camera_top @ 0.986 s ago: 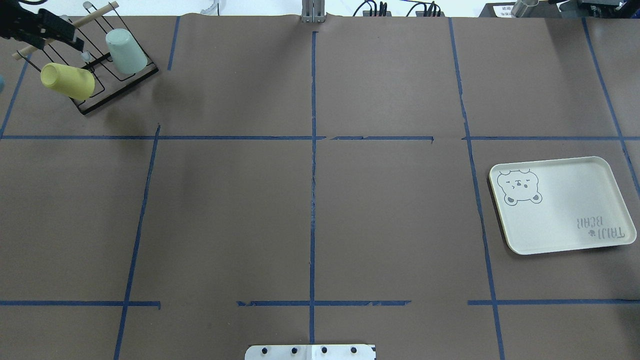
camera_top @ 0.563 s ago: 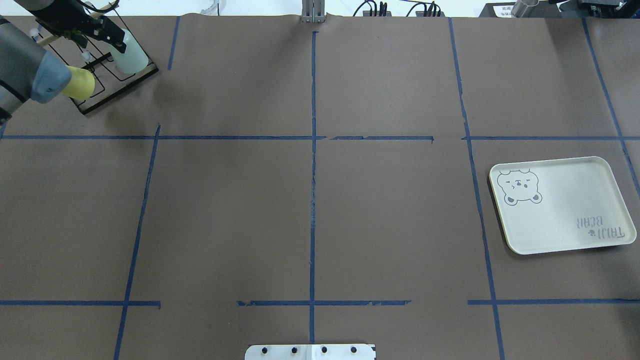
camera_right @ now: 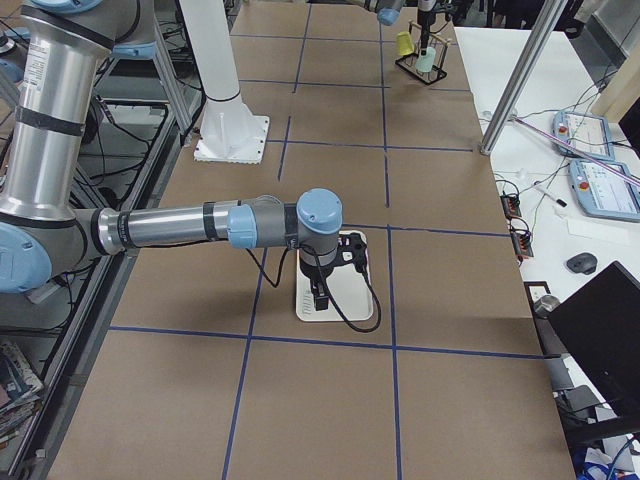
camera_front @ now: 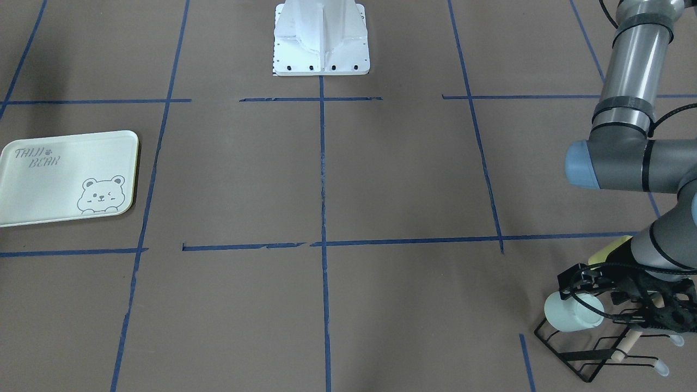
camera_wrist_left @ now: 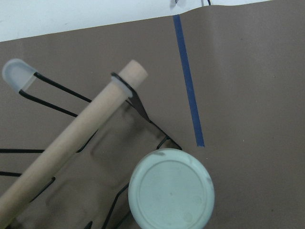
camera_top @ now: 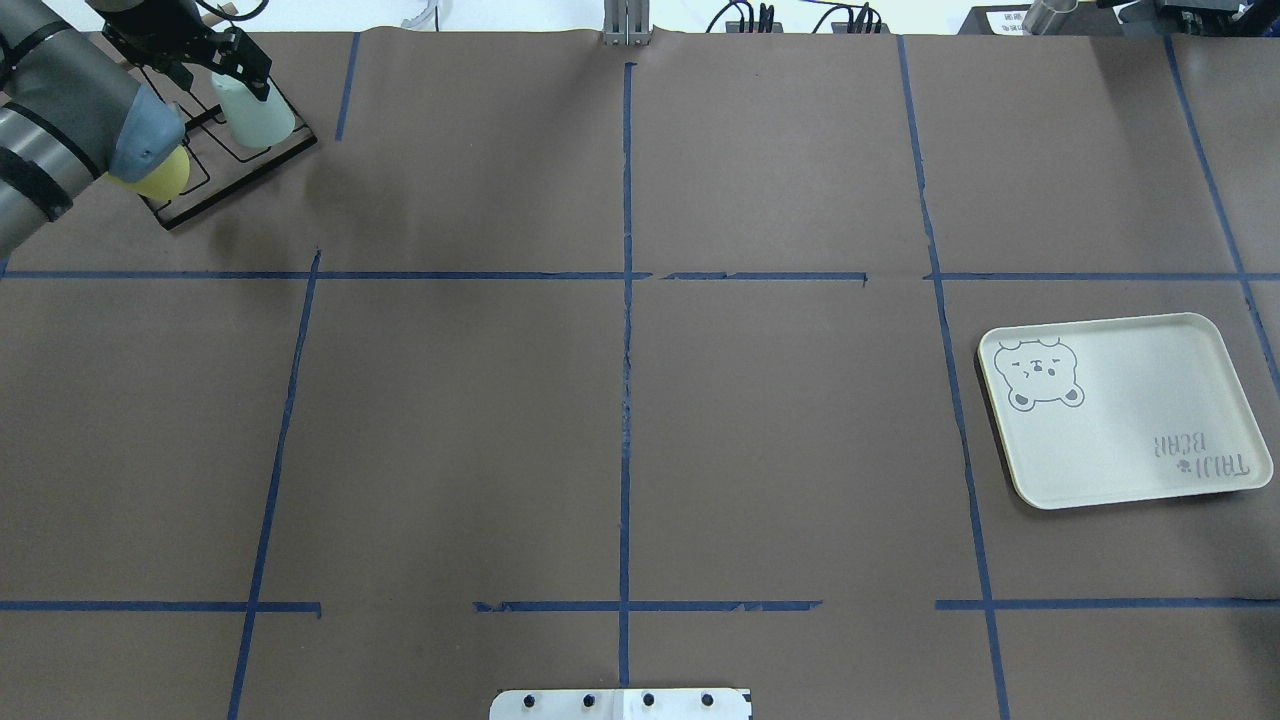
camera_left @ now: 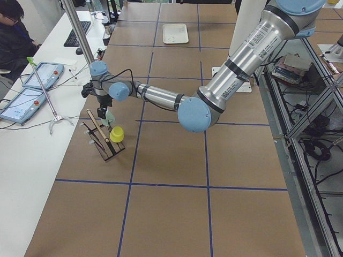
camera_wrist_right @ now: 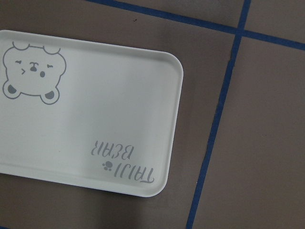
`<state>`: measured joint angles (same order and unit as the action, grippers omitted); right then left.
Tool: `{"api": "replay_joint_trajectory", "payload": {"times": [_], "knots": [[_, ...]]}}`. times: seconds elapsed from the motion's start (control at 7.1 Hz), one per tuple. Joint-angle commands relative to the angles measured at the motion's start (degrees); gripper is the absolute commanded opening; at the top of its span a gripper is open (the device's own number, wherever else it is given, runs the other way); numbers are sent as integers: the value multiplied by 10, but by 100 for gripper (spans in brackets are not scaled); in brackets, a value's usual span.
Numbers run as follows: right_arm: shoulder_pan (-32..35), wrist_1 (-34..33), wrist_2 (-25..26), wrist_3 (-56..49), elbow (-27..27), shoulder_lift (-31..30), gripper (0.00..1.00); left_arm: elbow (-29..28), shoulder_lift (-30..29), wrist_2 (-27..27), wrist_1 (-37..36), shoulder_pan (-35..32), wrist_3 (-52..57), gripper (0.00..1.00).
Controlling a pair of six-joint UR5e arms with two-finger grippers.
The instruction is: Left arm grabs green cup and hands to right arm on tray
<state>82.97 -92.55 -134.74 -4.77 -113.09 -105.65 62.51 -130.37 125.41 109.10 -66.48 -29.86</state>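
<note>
The green cup (camera_top: pixel 262 120) hangs tilted on a black wire rack (camera_top: pixel 240 165) at the table's far left corner. Its base fills the lower part of the left wrist view (camera_wrist_left: pixel 171 188). My left gripper (camera_top: pixel 243 82) hovers right over the cup's upper end, looks open and holds nothing; in the front view the left gripper (camera_front: pixel 582 286) sits just above the cup (camera_front: pixel 572 313). The tray (camera_top: pixel 1120 410) lies bare at the right. My right gripper (camera_right: pixel 318 295) hangs over the tray (camera_wrist_right: pixel 95 119); I cannot tell if it is open or shut.
A pale yellow cup (camera_top: pixel 165 175) hangs on the same rack, partly hidden under my left arm. A wooden dowel (camera_wrist_left: pixel 71 138) runs across the rack's top. Blue tape lines grid the brown table. The robot's white base (camera_front: pixel 321 38) stands at the near-middle edge.
My left arm has swung right across the rack, from beside the yellow cup to over the green cup. It now hides most of the yellow cup. Cups and tray have not moved.
</note>
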Motion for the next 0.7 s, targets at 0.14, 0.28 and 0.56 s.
{"api": "replay_joint_trajectory", "payload": {"times": [0.14,0.28,0.56], "knots": [[0,0,0,-1,1,0,100,-38,-27,-29,5,7,-3,100],[0,0,1,-1,1,0,100,-46,-32,-32,6,9,-4,100],[0,0,1,-1,2,0,100,-46,-32,-32,6,15,-4,100]]}}
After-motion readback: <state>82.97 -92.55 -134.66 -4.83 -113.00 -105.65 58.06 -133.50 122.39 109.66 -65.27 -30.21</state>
